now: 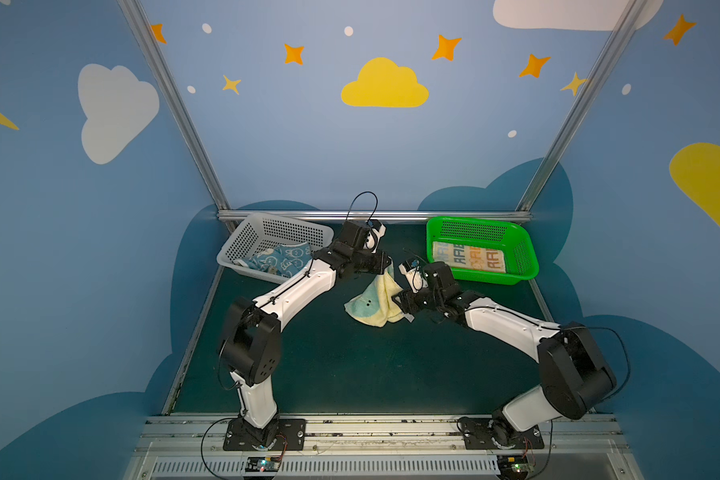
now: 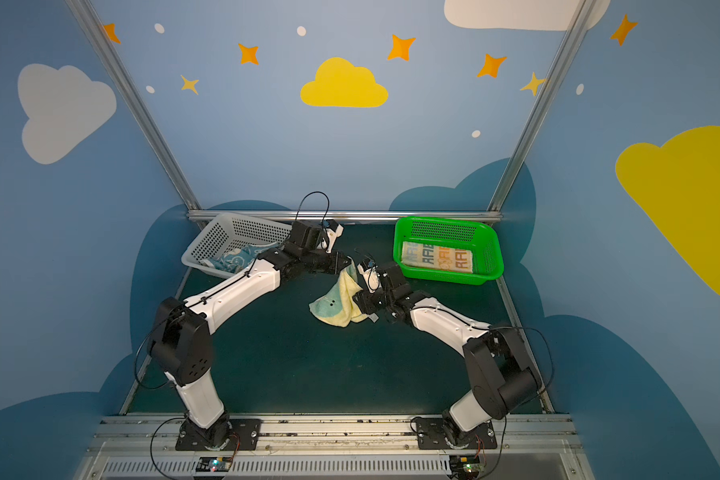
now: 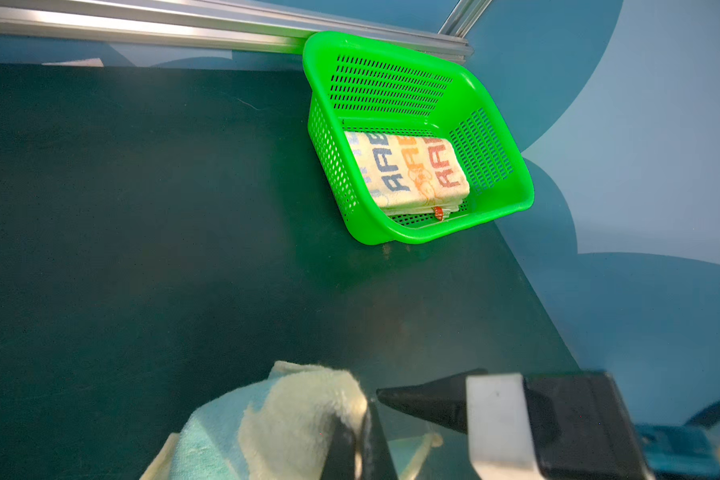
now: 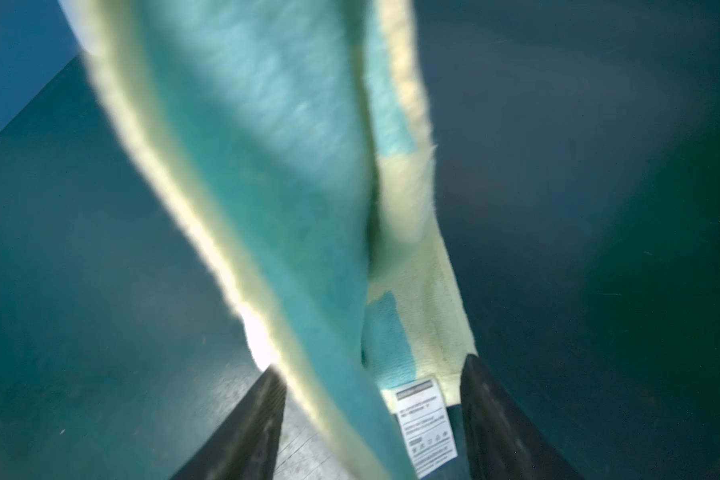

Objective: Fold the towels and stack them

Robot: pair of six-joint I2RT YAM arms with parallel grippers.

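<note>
Mid-table, teal terry towel with pale yellow border [image 1: 371, 303] hangs limp from left gripper [image 1: 386, 269], clamped on its upper edge. Right gripper [image 4: 375, 415] jaws apart astride lower labelled corner. Judged soft, light; pinch hem there.

- Both top views: high at the near edge, tilted down, taking in the whole worktop [image 1: 350, 365].
- Left wrist: low, nearer, facing the green basket [image 3: 391, 83], shared with both top views.
- Right wrist: close behind the right pincer [image 4: 373, 365], filled by the teal towel [image 4: 267, 208].
</note>
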